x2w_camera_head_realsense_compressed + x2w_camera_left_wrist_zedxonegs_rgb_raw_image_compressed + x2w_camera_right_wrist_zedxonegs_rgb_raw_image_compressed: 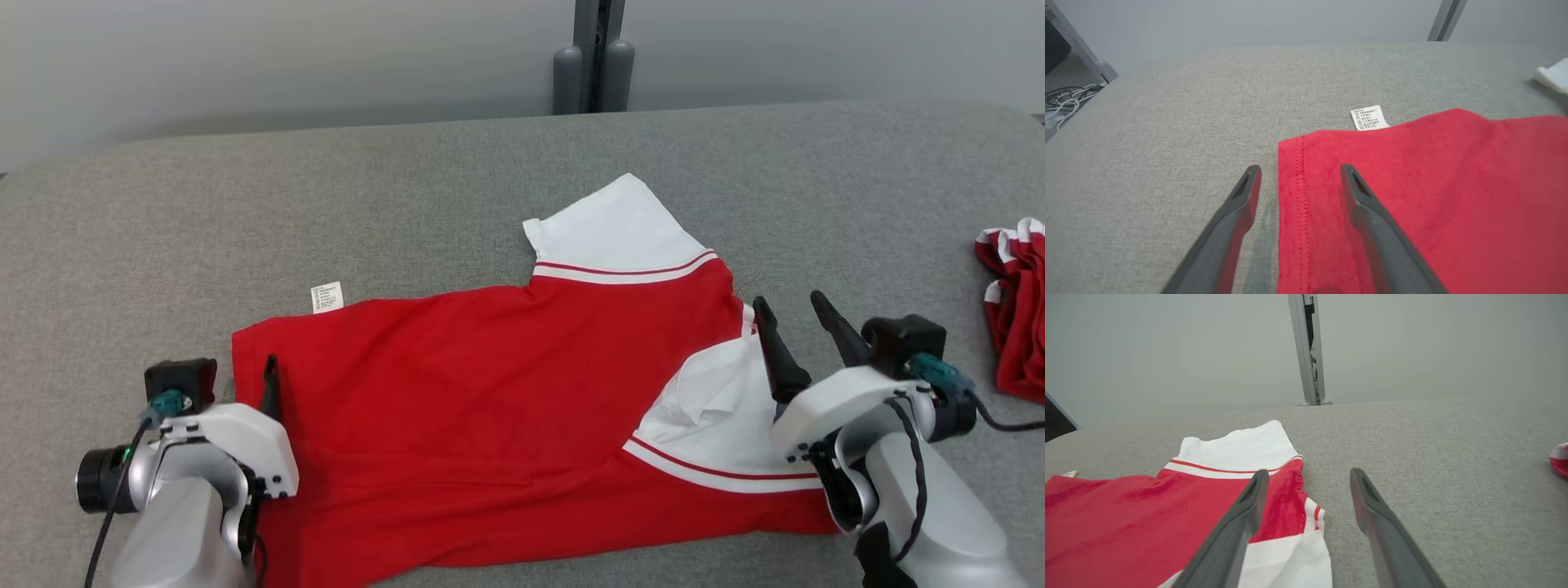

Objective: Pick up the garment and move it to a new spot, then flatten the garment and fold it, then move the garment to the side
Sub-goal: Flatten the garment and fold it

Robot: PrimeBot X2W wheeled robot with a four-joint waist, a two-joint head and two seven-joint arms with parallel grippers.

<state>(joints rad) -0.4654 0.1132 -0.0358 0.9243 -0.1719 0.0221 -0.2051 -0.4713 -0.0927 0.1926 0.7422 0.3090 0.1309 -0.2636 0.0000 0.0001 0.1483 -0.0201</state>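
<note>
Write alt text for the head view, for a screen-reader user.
A red shirt with white sleeves lies spread on a grey padded table, care label poking out at its far edge. The left pincer stands open at the hem, the right pincer open at the sleeve end. A second red-and-white garment lies bunched at the right edge.

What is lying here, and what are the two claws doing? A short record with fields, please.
Table: grey, padded
Shirt: red, white sleeves, spread out on the table
Label: white, poking out at shirt's far edge
Left claw: open, astride the hem
Right claw: open, astride the sleeve-end edge
Other cloth: red and white, bunched, far right
</note>
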